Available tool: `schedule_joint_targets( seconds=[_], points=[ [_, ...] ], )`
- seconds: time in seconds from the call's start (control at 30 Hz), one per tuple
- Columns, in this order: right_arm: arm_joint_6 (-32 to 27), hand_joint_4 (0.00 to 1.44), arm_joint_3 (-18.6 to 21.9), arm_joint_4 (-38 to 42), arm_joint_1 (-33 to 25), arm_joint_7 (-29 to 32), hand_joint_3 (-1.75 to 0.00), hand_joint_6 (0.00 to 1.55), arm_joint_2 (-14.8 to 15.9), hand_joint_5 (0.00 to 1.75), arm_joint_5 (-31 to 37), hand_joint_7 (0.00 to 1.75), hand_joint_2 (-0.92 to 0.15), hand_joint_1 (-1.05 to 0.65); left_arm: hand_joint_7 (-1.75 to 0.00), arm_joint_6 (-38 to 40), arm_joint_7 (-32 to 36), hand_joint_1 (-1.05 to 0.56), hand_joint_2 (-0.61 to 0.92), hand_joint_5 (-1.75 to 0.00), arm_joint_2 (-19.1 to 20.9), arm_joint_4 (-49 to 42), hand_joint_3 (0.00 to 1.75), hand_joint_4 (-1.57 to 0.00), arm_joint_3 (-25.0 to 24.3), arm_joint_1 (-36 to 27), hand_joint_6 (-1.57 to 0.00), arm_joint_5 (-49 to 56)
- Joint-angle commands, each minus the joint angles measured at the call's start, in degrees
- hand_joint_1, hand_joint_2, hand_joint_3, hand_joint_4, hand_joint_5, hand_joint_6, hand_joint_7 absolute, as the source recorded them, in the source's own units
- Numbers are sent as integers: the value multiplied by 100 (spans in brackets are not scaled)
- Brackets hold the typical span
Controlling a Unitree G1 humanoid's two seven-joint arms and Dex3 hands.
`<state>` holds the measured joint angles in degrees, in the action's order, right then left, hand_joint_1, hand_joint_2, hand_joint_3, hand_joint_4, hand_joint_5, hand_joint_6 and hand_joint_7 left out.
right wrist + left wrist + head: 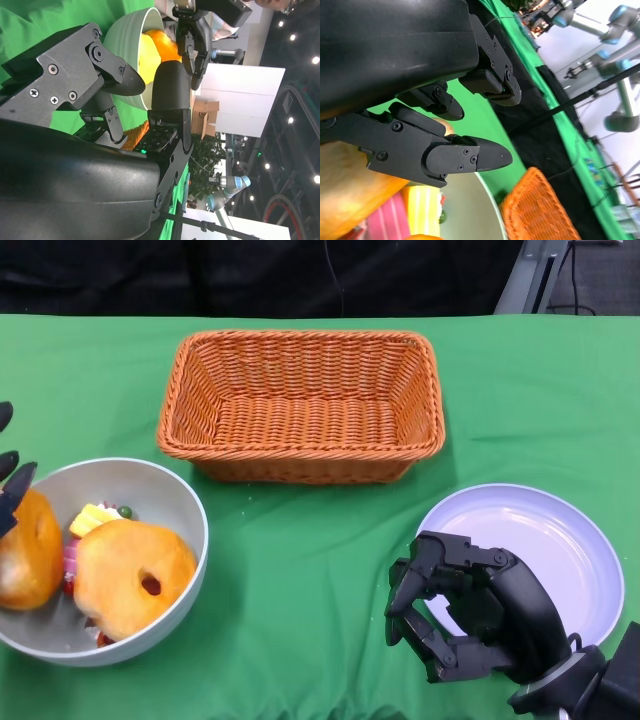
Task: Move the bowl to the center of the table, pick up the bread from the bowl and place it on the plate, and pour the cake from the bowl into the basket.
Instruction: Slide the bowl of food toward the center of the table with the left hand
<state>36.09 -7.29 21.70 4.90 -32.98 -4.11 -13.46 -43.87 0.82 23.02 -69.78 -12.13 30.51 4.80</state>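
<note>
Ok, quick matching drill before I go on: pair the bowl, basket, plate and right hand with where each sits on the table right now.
Things:
1. bowl
2. basket
3. plate
4. right hand

Places:
A. far middle, nothing in it
B. near right, nothing on it
C. near left, bread and cake inside
D. over the plate's near-left rim, holding nothing

Pairs: 1-C, 2-A, 3-B, 4-D

Green cloth covers the surface (300,570); the woven basket (300,405) is orange, the bowl (170,495) grey, the plate (560,540) pale lilac, the bread (135,575) golden-orange.
</note>
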Motion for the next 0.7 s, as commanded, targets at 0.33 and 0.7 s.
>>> schedule_joint_targets(
  seconds=[0.33, 0.7],
  points=[
    [16, 84, 34, -47, 39, 23, -115, 78, 14, 160, -43, 129, -49, -1, 0, 605, 429, -53, 92, -2, 263, -119, 41, -69, 416, 34, -58, 339],
    [26, 84, 34, -38, 50, 34, -113, 78, 31, 160, -24, 128, -50, -1, 0, 665, 183, -47, 92, -2, 156, -102, 45, -71, 404, 7, -59, 137]
  ],
)
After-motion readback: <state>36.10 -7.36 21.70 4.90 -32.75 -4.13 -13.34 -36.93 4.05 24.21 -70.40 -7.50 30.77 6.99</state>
